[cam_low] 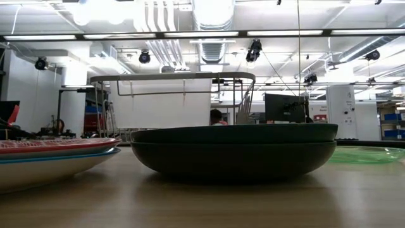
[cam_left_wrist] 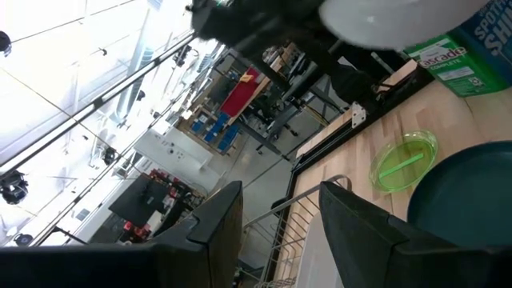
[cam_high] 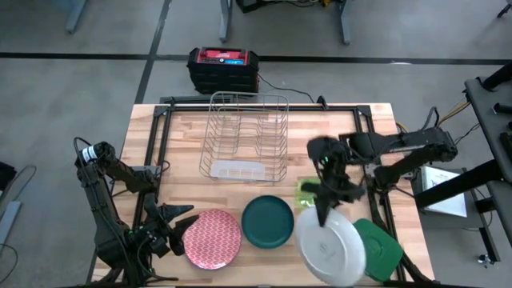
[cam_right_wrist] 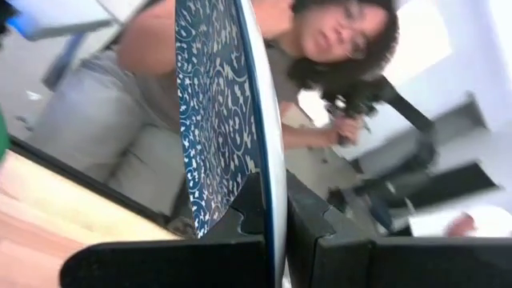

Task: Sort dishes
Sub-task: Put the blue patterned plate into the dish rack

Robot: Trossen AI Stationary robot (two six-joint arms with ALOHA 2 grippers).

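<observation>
High view: wooden table; right fingers clamp blue-patterned plate; left fingers spread.

The wooden table carries a wire rack, red-patterned plate, dark green plate and neon-green plate.

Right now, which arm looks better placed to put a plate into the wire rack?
The right one, probably. Its gripper is already shut on the rim of a plate with a blue pattern, lifted on edge. The left gripper hangs open and empty beside the red plate.
</observation>
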